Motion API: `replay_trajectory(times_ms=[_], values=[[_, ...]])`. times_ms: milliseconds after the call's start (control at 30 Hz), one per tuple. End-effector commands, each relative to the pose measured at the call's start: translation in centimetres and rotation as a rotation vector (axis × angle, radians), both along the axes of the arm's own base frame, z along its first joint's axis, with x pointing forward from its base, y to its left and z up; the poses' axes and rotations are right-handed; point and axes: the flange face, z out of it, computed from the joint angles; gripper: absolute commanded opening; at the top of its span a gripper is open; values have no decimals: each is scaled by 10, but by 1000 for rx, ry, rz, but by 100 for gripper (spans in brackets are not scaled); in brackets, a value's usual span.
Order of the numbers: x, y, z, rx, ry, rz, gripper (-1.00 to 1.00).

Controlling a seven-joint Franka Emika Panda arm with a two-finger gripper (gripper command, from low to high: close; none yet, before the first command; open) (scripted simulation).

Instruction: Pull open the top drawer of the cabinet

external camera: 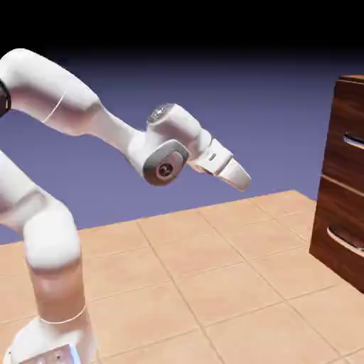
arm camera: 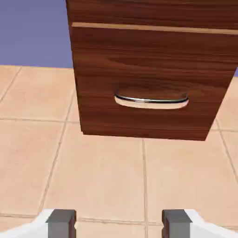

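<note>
So we're at the approach step: the claw (external camera: pixel 240 178) hangs mid-air with its fingers spread wide and nothing between them, well apart from the cabinet (external camera: pixel 343 178) over at 3 o'clock in the exterior view. The top drawer (external camera: pixel 350 135) looks fully closed, dark reddish-brown wood grain with a slim silver handle (external camera: pixel 353 140). The hand view only catches the lower drawer (arm camera: pixel 148 83) around 12 o'clock, so I'd guess the next move needs lifting and reaching for the upper handle.

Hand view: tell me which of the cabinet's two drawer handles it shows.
The lower drawer's slim silver bar handle, on the front below the pale seam; the top drawer's handle appears only in the exterior view.
</note>
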Motion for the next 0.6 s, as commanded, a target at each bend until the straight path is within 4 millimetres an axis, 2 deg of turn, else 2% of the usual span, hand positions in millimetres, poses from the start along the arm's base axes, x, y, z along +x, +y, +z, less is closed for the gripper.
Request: replay_trajectory(times_ms=[0, 233, 567], values=[[5, -5, 1, 35, 6, -21, 0], [41, -39, -3, 270, 50, -166, 0], [86, -81, -24, 571, 89, -371, 0]])
